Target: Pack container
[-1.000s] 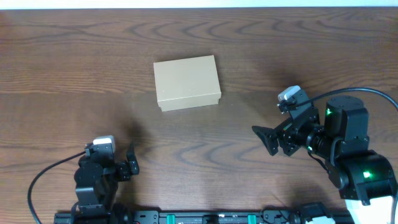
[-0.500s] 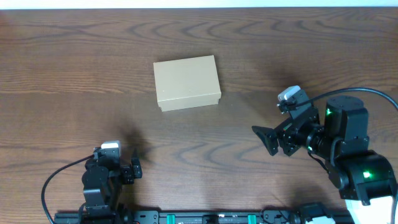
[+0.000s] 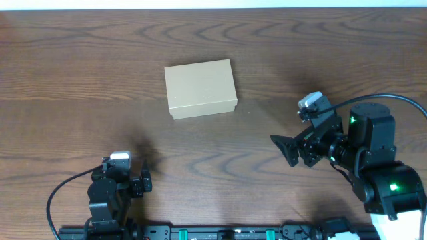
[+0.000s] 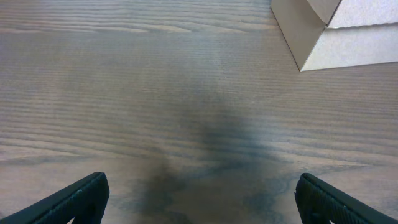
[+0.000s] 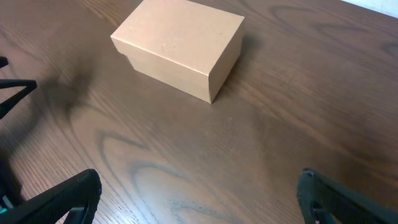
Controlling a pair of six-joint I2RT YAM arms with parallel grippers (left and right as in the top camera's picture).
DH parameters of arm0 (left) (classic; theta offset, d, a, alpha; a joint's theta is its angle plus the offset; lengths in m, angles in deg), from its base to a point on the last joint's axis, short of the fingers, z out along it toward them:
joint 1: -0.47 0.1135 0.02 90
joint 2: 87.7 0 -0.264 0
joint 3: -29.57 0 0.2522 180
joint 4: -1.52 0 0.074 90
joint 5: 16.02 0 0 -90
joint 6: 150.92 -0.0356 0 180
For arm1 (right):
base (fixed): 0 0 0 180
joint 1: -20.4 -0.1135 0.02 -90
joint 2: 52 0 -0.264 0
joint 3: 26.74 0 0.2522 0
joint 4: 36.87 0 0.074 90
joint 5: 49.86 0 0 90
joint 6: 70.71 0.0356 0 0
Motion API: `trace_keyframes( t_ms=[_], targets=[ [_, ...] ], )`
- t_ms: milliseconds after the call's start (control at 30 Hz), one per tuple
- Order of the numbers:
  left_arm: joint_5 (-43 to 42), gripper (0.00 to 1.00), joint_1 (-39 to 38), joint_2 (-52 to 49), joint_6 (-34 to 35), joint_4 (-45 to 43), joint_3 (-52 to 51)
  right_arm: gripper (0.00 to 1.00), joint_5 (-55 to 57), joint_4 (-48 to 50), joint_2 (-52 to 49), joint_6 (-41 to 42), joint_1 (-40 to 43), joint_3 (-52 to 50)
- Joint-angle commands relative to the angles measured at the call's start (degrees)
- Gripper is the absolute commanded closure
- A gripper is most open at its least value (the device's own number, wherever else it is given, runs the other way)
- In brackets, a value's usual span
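The container [image 3: 200, 88] is a plain tan cardboard box with its lid closed, on the dark wood table at centre back. It also shows in the right wrist view [image 5: 179, 48] and its corner in the left wrist view [image 4: 333, 31]. My left gripper [image 3: 139, 181] sits at the front left, open and empty [image 4: 199, 199], far from the box. My right gripper [image 3: 293, 150] is at the right, open and empty [image 5: 199, 196], pointing left toward the box but well apart from it. No other items show.
The wood table [image 3: 80, 80] reaches a white edge at the far back. A black rail runs along the front edge [image 3: 220, 233]. The left arm's tips show at the left edge of the right wrist view [image 5: 12, 93].
The left arm has lowered a little. The right arm and the box have not moved.
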Motion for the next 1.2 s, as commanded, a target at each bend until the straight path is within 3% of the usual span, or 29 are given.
trace_keyframes(
  t_ms=[0, 100, 267, 367, 767, 1167],
  targets=[
    [-0.1, 0.05, 0.4, 0.5, -0.6, 0.2, -0.4, 0.01, -0.8, -0.1, -0.1, -0.7, 0.6, 0.0],
    [-0.1, 0.05, 0.4, 0.5, -0.6, 0.2, -0.4, 0.01, -0.5, -0.4, 0.3, -0.7, 0.2, -0.1],
    [-0.1, 0.05, 0.4, 0.5, -0.6, 0.2, -0.4, 0.01, 9.3, -4.6, 5.6, 2.3, 0.3, -2.2],
    [-0.1, 0.05, 0.4, 0.5, -0.6, 0.2, -0.4, 0.01, 15.0, -2.9, 10.8, 6.5, 0.3, -8.1],
    [-0.1, 0.05, 0.4, 0.5, -0.6, 0.2, -0.4, 0.01, 21.1, 8.9, 37.2, 15.3, 1.2, -37.6],
    [-0.1, 0.05, 0.4, 0.5, -0.6, 0.2, -0.4, 0.01, 26.1, 9.5, 48.5, 17.7, 5.2, -46.8]
  ],
)
